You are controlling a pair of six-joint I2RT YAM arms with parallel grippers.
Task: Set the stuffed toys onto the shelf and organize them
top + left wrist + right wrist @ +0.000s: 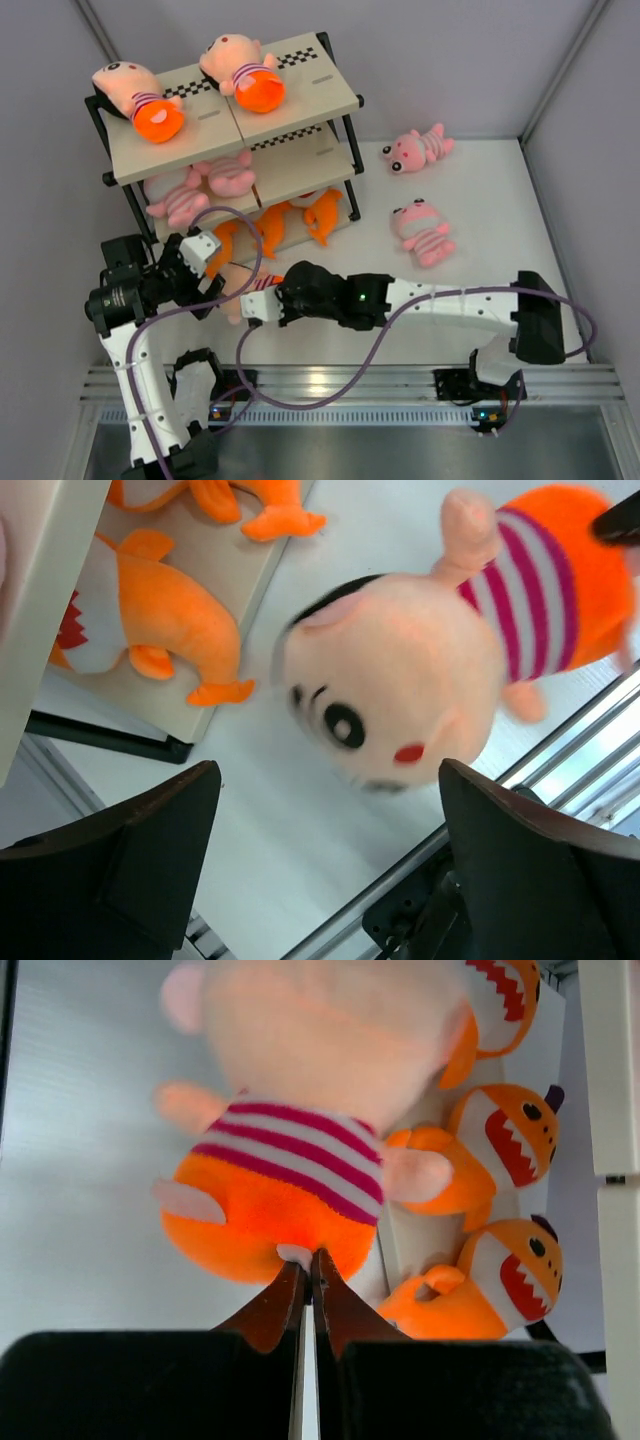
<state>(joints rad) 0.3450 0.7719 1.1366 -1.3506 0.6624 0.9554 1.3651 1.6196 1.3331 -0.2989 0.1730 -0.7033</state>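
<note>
Jaws of the left tool stood wide apart near the head of a doll held above the desk at 6 o'clock from the shelf; at its 3 o'clock, the right tool was clamped on its orange bottom.

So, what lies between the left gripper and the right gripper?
A doll, as the top view shows. The right gripper is shut on its orange bottom; the open left gripper faces its head.
</note>
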